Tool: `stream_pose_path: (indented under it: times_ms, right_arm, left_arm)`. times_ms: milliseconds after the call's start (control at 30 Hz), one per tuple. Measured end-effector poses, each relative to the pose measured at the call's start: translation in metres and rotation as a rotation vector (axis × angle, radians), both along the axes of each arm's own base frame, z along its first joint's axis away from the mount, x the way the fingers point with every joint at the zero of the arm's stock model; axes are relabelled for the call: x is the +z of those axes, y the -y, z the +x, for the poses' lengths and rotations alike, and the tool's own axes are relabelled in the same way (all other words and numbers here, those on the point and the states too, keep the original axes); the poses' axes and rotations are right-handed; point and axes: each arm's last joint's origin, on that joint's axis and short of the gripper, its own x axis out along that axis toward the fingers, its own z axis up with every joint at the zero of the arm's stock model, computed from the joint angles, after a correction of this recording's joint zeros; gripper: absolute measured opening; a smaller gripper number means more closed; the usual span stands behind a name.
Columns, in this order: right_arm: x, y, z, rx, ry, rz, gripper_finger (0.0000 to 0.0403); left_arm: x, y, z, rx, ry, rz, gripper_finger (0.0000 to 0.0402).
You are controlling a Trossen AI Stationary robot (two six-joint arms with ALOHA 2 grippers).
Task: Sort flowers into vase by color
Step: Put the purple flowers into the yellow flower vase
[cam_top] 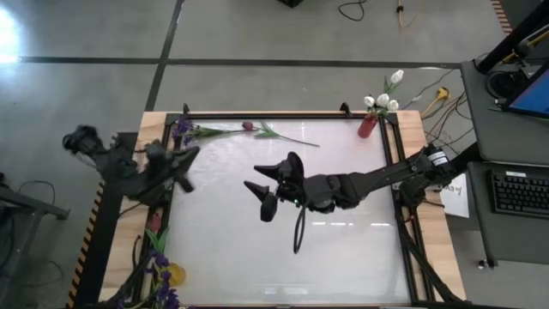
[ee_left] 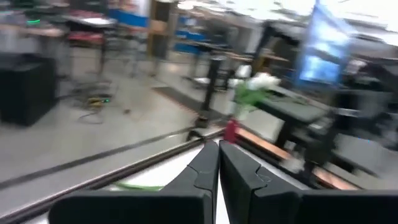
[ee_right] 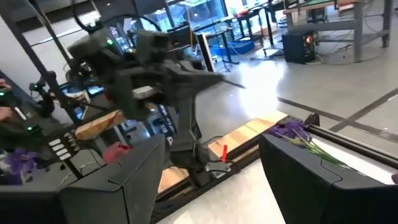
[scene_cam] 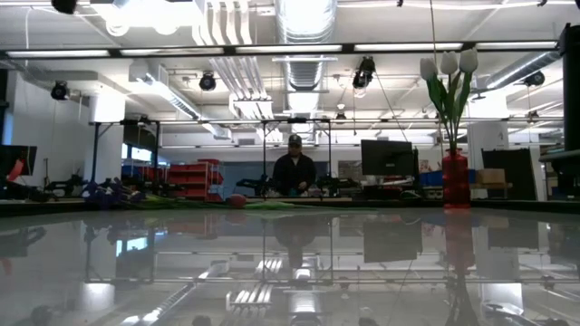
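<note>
Out over the middle of the glossy white table (cam_top: 343,257), we see the right gripper (cam_top: 264,184) hanging with its two dark fingers spread wide and nothing between them. Over at the table's left edge, the left gripper (cam_top: 187,163) hangs pinched tight, also empty.

The white tulip buds (cam_top: 382,96) already stand in the slim red vase (cam_top: 368,126) at the far right corner. A purple small-blossom spray (cam_top: 182,129) and a pink-red bud (cam_top: 248,126), both on long green stems, lie flat along the far edge, near the left corner. More purple blossoms (cam_top: 160,270) sit by a yellow vase (cam_top: 176,275) at the near left corner, with a pink-red bud (cam_top: 154,221) up the left edge.

We judge the next job is fetching one of those far-edge flowers. To do it well, we'd want the open jaws brought down square across a single stem, clear of the leaves and the neighbouring flower, then closed low so the thin stem doesn't slip out.
</note>
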Motion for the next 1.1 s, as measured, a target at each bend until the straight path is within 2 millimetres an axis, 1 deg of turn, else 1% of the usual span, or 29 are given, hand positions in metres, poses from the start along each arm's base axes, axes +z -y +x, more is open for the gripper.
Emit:
stream_pose_path:
  times_ms: [67, 133, 300, 400, 500, 600, 700, 800, 867, 1033, 1100]
  right_arm:
    - [0.000, 0.003, 0.000, -0.006, -0.001, 0.000, 0.0254]
    - [0.001, 0.004, 0.000, -0.010, 0.000, 0.003, 0.0254]
    - [0.008, 0.009, -0.007, -0.020, 0.009, 0.057, 0.0254]
    - [0.011, 0.011, -0.014, -0.019, -0.013, 0.096, 0.0254]
    - [0.015, 0.016, -0.023, -0.026, -0.049, 0.123, 0.0259]
    - [0.021, 0.027, -0.035, -0.035, -0.082, 0.160, 0.0275]
    - [0.025, 0.048, -0.045, -0.042, -0.143, 0.182, 0.0297]
    - [0.025, 0.077, -0.054, -0.049, -0.229, 0.195, 0.0321]
    - [0.025, 0.101, -0.059, -0.052, -0.273, 0.215, 0.0333]
    - [0.023, 0.162, -0.071, -0.016, -0.338, 0.276, 0.0345]
    - [0.021, 0.185, -0.074, 0.016, -0.348, 0.302, 0.0345]
  left_arm:
    - [-0.007, -0.009, 0.014, 0.053, 0.010, -0.047, 0.0000]
    - [-0.012, -0.022, 0.029, 0.104, 0.011, -0.102, 0.0000]
    - [-0.028, -0.067, 0.062, 0.243, -0.064, -0.186, 0.0000]
    - [-0.038, -0.094, 0.077, 0.376, -0.027, -0.267, 0.0000]
    - [-0.055, -0.115, 0.092, 0.496, 0.026, -0.373, 0.0000]
    - [-0.075, -0.126, 0.105, 0.586, 0.050, -0.450, 0.0008]
    - [-0.099, -0.129, 0.116, 0.655, 0.092, -0.536, 0.0028]
    - [-0.125, -0.132, 0.124, 0.720, 0.111, -0.606, 0.0058]
    - [-0.140, -0.133, 0.126, 0.769, 0.156, -0.663, 0.0082]
    - [-0.167, -0.138, 0.132, 0.902, 0.371, -0.841, 0.0143]
    - [-0.177, -0.143, 0.132, 0.953, 0.365, -0.848, 0.0161]
